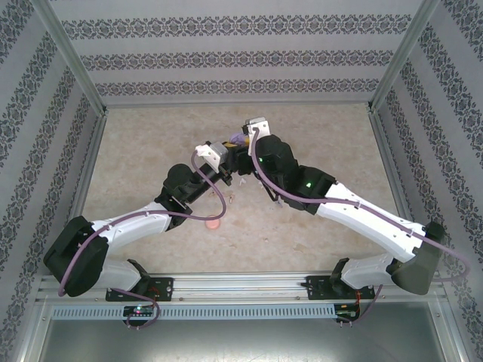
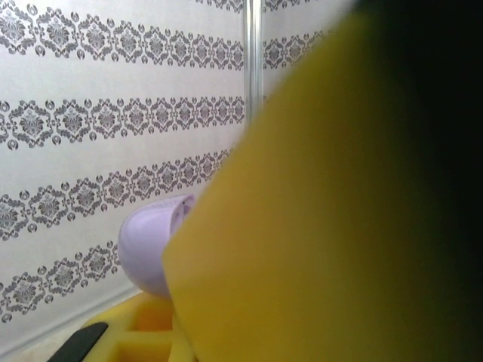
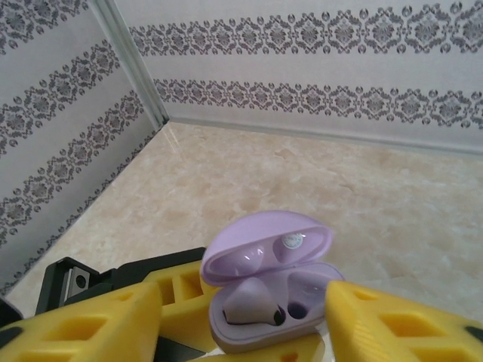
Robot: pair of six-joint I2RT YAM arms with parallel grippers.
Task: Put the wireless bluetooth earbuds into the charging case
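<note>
The left end effector [image 1: 229,156] is gripping the purple charging case [image 3: 264,302], its yellow fingers [image 3: 181,290] closed tight beneath and beside it, and is apparently holding it raised off the counter [image 3: 317,181] near the middle. This is likely serving as a steady cradle, so the other arm is working against a fixed target rather than a case that skids. The lid is standing open, tilted back toward the far wall, so the wells are facing up toward the right wrist camera.

The right end effector [image 3: 243,294] is hovering just above the case; its jaws are spread wide on either side and are holding nothing.

A pale purple earbud [image 3: 245,305] is sitting in the left-hand well as that camera sees it; the well beside it is showing empty, with a dark hole at its bottom. The earbud's broad end is facing up and tapering toward the lid; its long axis is seemingly running down into the well with the stem hidden; whether it is fully seated I cannot tell. The case's long axis is running across the right wrist view, with the hinge on the far side.

In the overhead view a pinkish round thing [image 1: 213,224] is lying on the counter, well apart from the case.
</note>
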